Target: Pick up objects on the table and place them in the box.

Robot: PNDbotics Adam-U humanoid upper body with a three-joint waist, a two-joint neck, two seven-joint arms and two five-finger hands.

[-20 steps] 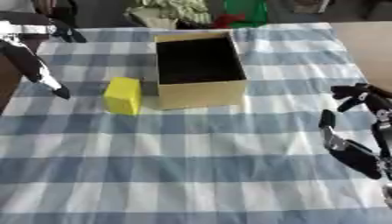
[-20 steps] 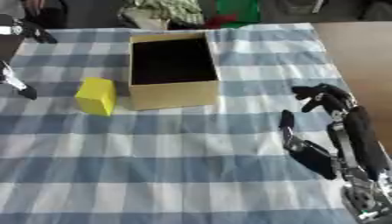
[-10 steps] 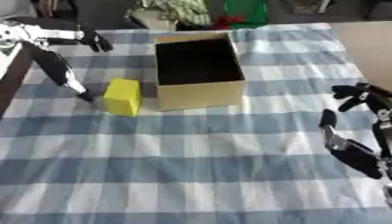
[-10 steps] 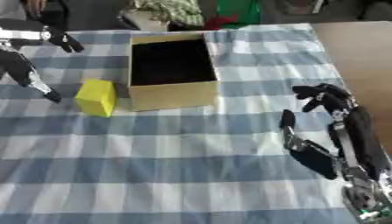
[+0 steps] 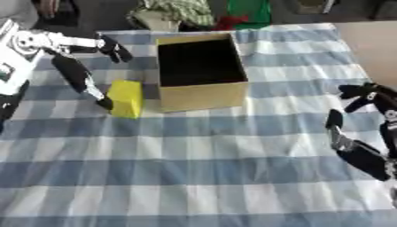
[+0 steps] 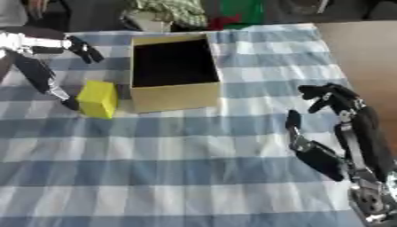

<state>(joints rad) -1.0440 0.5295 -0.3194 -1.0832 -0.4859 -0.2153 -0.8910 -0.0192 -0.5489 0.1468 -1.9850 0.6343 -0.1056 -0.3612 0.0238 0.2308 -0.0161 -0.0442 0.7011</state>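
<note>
At upper left, the left robot hand (image 5: 77, 66) has swung in beside the yellow block (image 5: 126, 98), fingers spread, perhaps touching; a grasp looks imminent.

Looks like a staged test setup in a lab or robotics workroom, not a real home. The surface (image 5: 194, 177) is mostly covered with a blue-and-white checked cloth (image 5: 232, 150), with almost nothing on it. Along the top of the frame, past the far edge, it's dark floor with a heap of green-and-white stuff (image 5: 167, 11) and something bright green (image 5: 248, 11), maybe bags or fabric, hard to say.
</note>
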